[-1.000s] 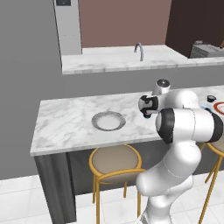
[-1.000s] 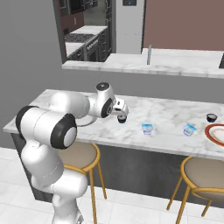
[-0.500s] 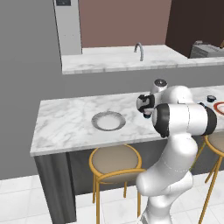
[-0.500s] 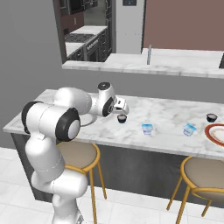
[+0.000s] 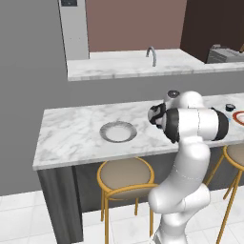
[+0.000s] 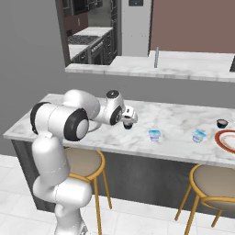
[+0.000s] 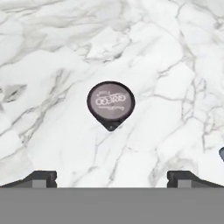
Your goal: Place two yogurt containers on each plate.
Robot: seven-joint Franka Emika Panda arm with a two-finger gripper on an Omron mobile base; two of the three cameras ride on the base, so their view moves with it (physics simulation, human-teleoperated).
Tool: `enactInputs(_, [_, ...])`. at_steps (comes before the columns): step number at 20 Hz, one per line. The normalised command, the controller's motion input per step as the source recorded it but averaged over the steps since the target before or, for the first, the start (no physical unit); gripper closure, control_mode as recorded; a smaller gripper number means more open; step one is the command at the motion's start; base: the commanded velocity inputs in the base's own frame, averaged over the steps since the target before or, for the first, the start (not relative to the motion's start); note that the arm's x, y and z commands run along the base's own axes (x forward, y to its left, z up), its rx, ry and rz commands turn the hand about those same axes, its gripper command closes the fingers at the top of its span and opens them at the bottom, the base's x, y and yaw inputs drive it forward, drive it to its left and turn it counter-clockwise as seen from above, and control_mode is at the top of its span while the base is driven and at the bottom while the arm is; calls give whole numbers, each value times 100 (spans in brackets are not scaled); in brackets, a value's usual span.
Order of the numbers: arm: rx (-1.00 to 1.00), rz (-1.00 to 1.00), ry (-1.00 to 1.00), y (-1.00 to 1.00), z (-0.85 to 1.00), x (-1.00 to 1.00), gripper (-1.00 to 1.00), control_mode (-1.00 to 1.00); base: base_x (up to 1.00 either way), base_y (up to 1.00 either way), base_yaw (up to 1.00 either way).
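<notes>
Glossy veined marble counter [image 7: 175,52]; yogurt container [image 7: 110,101] lid matt grey

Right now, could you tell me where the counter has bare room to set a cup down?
Bare marble lies left of the grey-white plate and between it and the gripper. It is busier toward the red-rimmed plate, where pale cups stand.

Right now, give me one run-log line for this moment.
phase: approach | gripper: jaws open, above dark yogurt cup | cup: on marble counter | plates: no cups

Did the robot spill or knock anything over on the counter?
No, nothing stands out. The dark yogurt cup under the end effector stands upright with its lid on, the two blue cups sit upright too, and the marble counter looks clean.
</notes>
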Motion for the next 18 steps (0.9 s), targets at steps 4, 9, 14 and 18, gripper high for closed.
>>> enactInputs(4, [0,0,0,-12,-17,22,-100,-100,0,0,0])
enactInputs(9, [0,0,0,0,-12,36,-100,-100,0,0,0])
enactInputs(14, [0,0,0,0,-12,41,-100,-100,0,0,0])
enactInputs(18, [0,0,0,-2,-14,30,-100,-100,0,0,0])
